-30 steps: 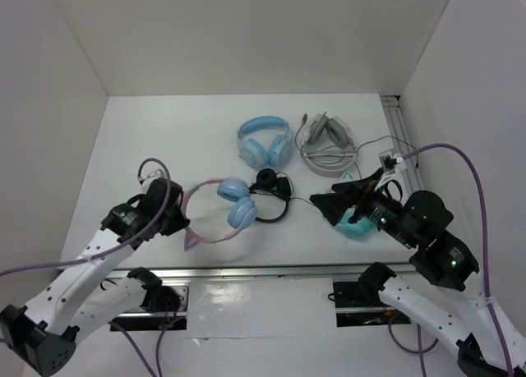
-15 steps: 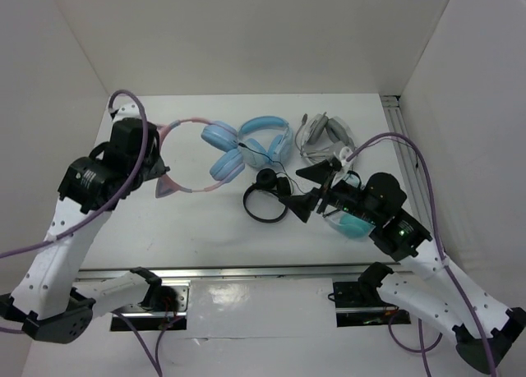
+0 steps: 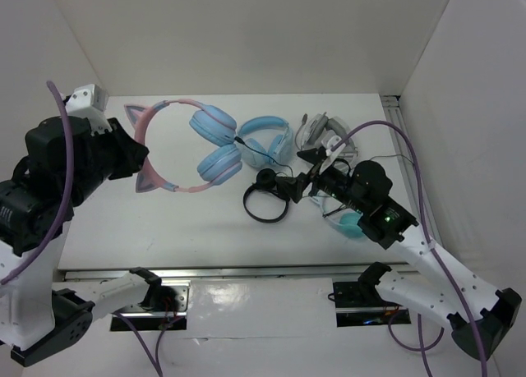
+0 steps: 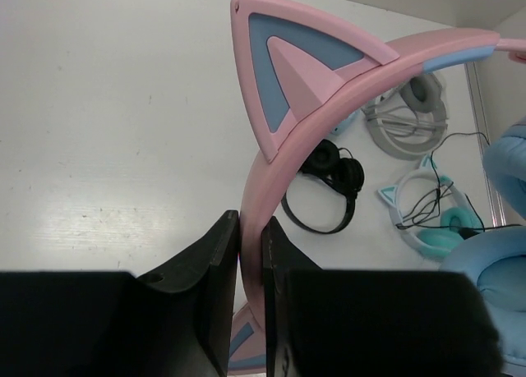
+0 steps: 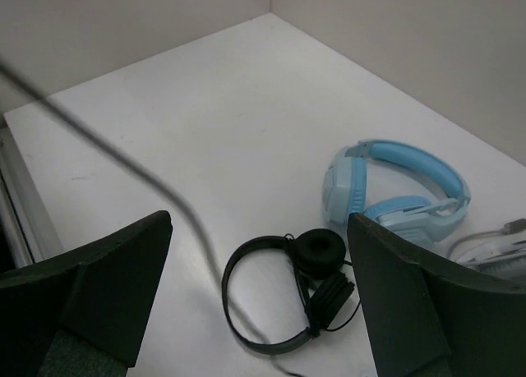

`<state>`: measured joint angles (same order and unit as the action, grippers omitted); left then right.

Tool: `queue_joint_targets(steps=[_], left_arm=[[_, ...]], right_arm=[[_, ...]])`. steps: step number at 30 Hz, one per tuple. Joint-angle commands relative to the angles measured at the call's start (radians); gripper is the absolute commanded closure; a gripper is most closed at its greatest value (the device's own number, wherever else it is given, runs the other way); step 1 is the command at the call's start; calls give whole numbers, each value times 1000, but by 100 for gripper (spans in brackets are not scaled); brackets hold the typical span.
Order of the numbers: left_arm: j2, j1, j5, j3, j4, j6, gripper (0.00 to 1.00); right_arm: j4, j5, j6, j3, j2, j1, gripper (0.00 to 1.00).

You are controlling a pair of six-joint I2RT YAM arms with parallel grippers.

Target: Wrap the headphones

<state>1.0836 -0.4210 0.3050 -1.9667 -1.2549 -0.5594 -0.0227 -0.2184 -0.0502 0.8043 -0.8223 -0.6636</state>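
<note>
The headphones (image 3: 209, 119) have a pink cat-ear headband and light blue ear cups. They hang in the air over the back left of the table. My left gripper (image 3: 136, 154) is shut on the pink band (image 4: 261, 192), just below a cat ear (image 4: 304, 73). The thin black cable (image 3: 256, 149) trails from the cups to the right, toward my right gripper (image 3: 300, 173). That gripper is open above the table. In the right wrist view the blurred cable (image 5: 123, 159) runs between its wide-apart fingers (image 5: 257, 221), and they are not closed on it.
A small black headset (image 3: 267, 198) lies under the right gripper. An all-blue pair (image 3: 265, 139) and a grey pair (image 3: 326, 135) lie behind it. A teal pair with white cat ears (image 3: 349, 222) lies at the right. A metal rail (image 3: 399, 122) runs along the right wall.
My left arm has raised the pink headphones up and to the back left, clear of the table. My right gripper has shifted slightly toward the back, still open, with the cable now across it.
</note>
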Motion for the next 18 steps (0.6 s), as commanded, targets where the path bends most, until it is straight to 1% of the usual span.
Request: queue_joint_targets(steps=[1,4,6,7,9,10,11,12,14,17,18], left_arm=[[-10,5,-78,-43,43,-4,100],[-10,5,-78,-72,32,-4,100],[-1,5,-90,-92,32,-4,100],[-1,5,-90,-92,32,-4,100],[-1,5,-90,-112,41,-22,100],[-1,5,-90,-112,41,-22,100],[-1,5,-90,-124,41,-22,100],[10,5,-81,-142,41,-34,100],[10,5,-81,-156,41,-43,100],[10,5,-81,-179,51,-66,100],[10,5,-81,-179,51,-79,100]], right_arm=[[-123,77,-22,35,-8,-4,6],[-134,77,-22,26,23,-4,6],[-134,77,-22,26,23,-4,9],[-134,68,-22,26,23,-4,19],[-134,47,-13,26,-3,-4,33],[-125,47,-13,26,-12,-4,52],[-125,37,-13,15,-12,-4,60],[-125,37,1,6,-12,-4,65],[-163,25,15,-36,8,-4,68],[-183,25,24,-70,20,-4,76],[-183,25,24,-79,20,-4,82]])
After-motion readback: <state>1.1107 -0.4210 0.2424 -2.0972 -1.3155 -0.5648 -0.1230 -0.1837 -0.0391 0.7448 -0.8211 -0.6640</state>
